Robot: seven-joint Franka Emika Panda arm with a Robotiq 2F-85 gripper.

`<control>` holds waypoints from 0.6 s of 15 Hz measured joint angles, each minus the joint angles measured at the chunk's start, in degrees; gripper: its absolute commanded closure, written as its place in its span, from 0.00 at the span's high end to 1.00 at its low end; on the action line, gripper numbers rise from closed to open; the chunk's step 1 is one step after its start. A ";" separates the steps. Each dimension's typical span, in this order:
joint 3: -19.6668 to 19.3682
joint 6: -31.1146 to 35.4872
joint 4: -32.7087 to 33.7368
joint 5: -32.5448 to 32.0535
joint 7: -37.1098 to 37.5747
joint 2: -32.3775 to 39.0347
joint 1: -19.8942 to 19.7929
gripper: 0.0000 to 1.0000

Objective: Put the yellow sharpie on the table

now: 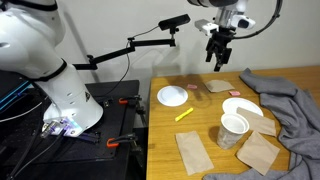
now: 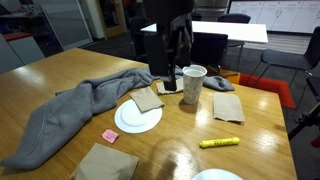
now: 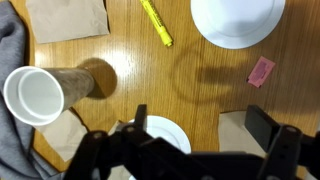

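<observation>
The yellow sharpie [image 1: 184, 115] lies flat on the light wooden table [image 1: 165, 140], between a white plate and the paper cup. It also shows in the other exterior view [image 2: 219, 142] and at the top of the wrist view [image 3: 156, 22]. My gripper [image 1: 218, 60] hangs high above the far side of the table, well apart from the sharpie. In the wrist view the gripper [image 3: 200, 125] has its two black fingers spread wide with nothing between them.
A white paper cup [image 1: 233, 128] stands near the middle. White plates [image 1: 173, 95] [image 2: 138, 117], brown napkins [image 1: 192, 150], two pink packets [image 2: 110, 135] and a grey cloth [image 1: 290, 100] lie around. A black stand arm [image 1: 130, 48] reaches over the table's edge.
</observation>
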 measured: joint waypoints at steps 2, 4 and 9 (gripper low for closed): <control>-0.02 0.01 -2.16 -0.01 2.59 -4.36 0.24 1.00; -0.02 0.01 -4.30 -0.06 4.37 -8.41 0.42 1.00; 0.05 0.00 -7.55 -0.18 6.02 -13.77 0.54 1.00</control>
